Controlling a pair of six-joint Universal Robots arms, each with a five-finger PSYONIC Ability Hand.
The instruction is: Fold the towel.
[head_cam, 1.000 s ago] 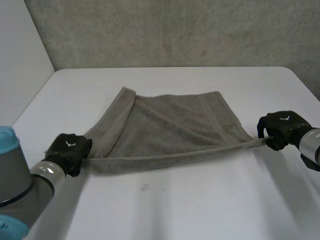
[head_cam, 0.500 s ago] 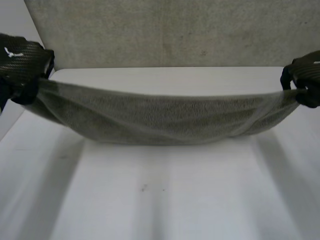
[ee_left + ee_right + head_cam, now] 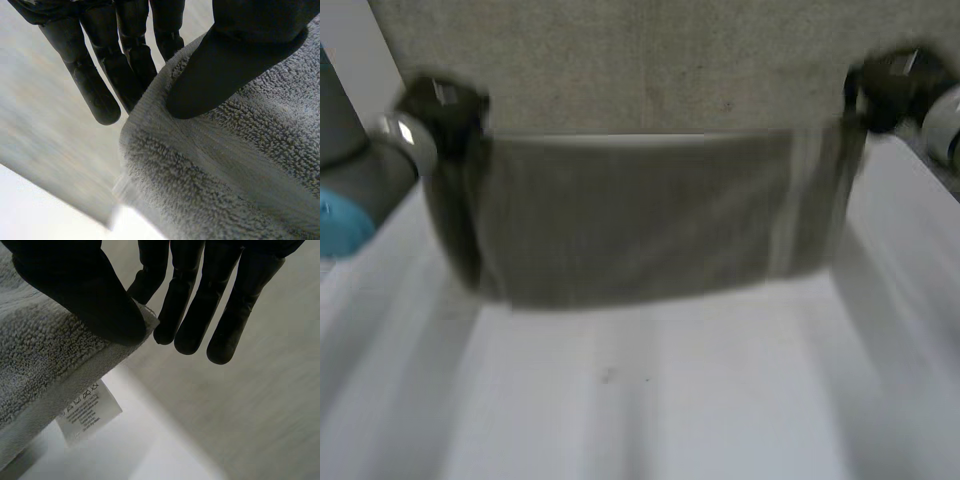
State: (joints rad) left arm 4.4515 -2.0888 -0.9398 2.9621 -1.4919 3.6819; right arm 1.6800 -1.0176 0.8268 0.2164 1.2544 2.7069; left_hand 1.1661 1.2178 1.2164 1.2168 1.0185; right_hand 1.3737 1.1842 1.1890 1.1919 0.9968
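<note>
Fingers (image 3: 95, 80) of the left hand (image 3: 235, 55): straight, side by side, lying behind the towel's edge; the thumb presses the cloth against them, a pinch at an upper corner.

Fingers (image 3: 220, 305) of the right hand (image 3: 85, 290): straight and close together; the thumb tip clamps the other upper corner against them.

Towel (image 3: 630, 215): grey terry, looped pile, rectangular. Held up off the table (image 3: 650, 400) and stretched broadside between the two hands, hanging as a flat sheet. One paler woven band runs top to bottom near the right hand's side. The side under the left hand looks darker, seemingly doubled over. Whether the lower edge touches the table cannot be told.

Care label (image 3: 87, 412): white, rectangular, printed with small symbols and text too small to read; hangs from the towel's hem just below the right thumb. Seen in the right wrist view.

Left wrist view: coarse loops of the pile at close range, and a smoother flat-woven hem under the thumb.

Head view: both hands raised at the towel's top corners, well apart; left arm (image 3: 355, 185) grey with a light-blue cap.

Table: white, smooth, matt.

Wall (image 3: 650, 60): grey, rough, concrete-like, behind the towel.
</note>
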